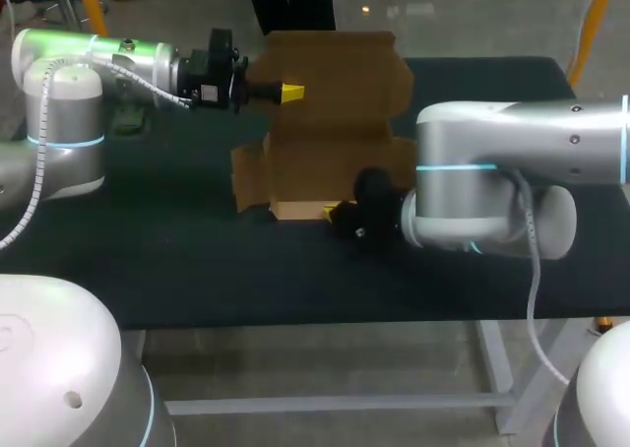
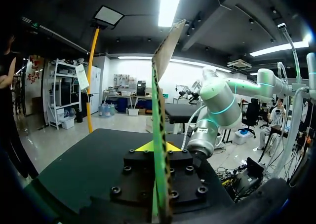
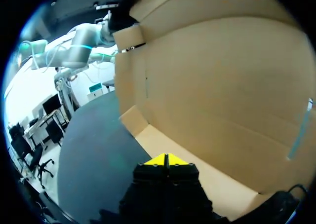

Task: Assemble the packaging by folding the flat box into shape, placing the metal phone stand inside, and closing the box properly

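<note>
Cardboard box (image 1: 335,102) stands half-folded on the black table (image 1: 197,260), mid-table, tall back panel upright, side flaps out.

Left gripper (image 1: 291,94): high at the panel's left edge. In the left wrist view the panel runs edge-on between the yellow tips, clamped from both sides.

Right gripper (image 1: 330,211): low at the box's front base. Right wrist view shows its tips almost together, at the bottom flap's edge; contact with the flap unclear.

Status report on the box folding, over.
Left gripper shut on cardboard box, panel raised. Right gripper shut, at the box's low front flap, contact unclear. Phone stand not in view; nothing blocking.
</note>
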